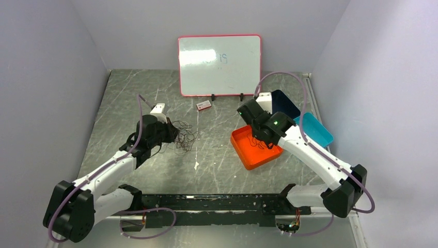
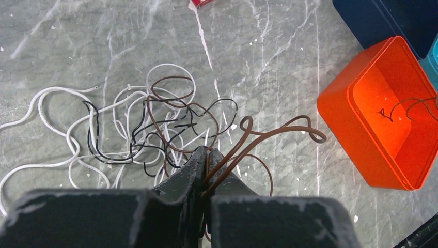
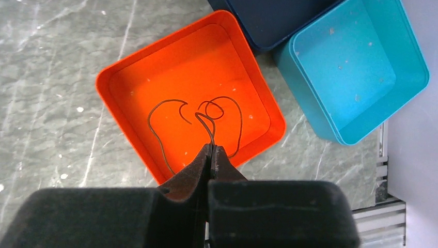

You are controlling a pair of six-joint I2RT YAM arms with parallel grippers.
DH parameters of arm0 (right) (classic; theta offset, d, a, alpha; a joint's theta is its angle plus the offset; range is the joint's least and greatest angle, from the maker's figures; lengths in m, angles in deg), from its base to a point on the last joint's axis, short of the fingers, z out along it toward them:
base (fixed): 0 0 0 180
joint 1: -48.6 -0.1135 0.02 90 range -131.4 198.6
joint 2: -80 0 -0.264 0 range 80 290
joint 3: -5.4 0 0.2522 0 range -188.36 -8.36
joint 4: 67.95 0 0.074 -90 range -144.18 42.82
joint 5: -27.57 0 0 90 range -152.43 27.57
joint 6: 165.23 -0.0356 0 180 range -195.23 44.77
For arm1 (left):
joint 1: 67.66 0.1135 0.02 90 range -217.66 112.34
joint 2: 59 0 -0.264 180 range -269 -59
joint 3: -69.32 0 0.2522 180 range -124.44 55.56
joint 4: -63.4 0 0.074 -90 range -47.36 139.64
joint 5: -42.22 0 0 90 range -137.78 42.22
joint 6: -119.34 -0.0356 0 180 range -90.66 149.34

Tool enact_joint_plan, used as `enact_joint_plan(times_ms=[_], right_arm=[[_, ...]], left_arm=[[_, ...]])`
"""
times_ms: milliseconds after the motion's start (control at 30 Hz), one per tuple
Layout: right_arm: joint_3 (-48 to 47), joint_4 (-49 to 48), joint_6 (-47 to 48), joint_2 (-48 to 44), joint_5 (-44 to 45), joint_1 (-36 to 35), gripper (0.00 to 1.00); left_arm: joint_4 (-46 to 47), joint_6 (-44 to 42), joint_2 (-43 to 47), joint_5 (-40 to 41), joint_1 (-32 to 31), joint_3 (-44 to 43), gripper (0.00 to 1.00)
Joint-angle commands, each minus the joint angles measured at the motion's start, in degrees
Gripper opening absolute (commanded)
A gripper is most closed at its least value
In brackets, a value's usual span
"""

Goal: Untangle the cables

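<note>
— So, L gripper (image 2: 206, 152)?
— Pinched tight on a brown cable (image 2: 268, 132), right at the edge of the tangle of cables (image 2: 155, 124) on the table (image 2: 289, 51). Black + white loops cross it, so a hard pull prob. drags the whole pile or cinches a knot.
— And R gripper (image 3: 212, 147)?
— Closed on a thin brown strand (image 3: 241, 121) lying in the orange tray (image 3: 170, 77). If it lifts w/o letting go, the strand comes out of the tray; it could also snag on the fingers.
</note>
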Motion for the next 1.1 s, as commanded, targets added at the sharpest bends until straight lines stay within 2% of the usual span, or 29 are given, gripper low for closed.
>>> enact_joint_plan(times_ms=[0, 200, 467, 667, 867, 1067], right_arm=[[3.4, -4.1, 0.7, -0.7, -3.7, 4.3, 0.0], [8.3, -11.3, 5.3, -1.2, -12.2, 10.8, 0.13], [7.6, -12.9, 6.8, -0.8, -12.6, 12.8, 0.36], [6.9, -14.0, 8.4, -2.0, -13.3, 13.0, 0.41], [8.3, -25.7, 14.7, -6.2, -31.5, 13.0, 0.44], [11.8, -40.5, 11.7, -5.2, -49.7, 12.9, 0.46]], left_arm=[[-0.8, -0.2, -0.1, 1.1, -0.3, -2.4, 0.07], [-0.5, 0.0, 0.4, 0.9, -0.2, -1.8, 0.07], [-0.8, 0.0, 0.9, 1.2, -0.3, -1.4, 0.07], [-0.7, 0.1, 1.1, 1.3, -0.3, -1.4, 0.08], [0.1, -1.3, 1.5, -1.9, -0.3, -1.3, 0.08], [-0.5, -1.2, 1.6, -2.7, -0.3, -1.4, 0.11]])
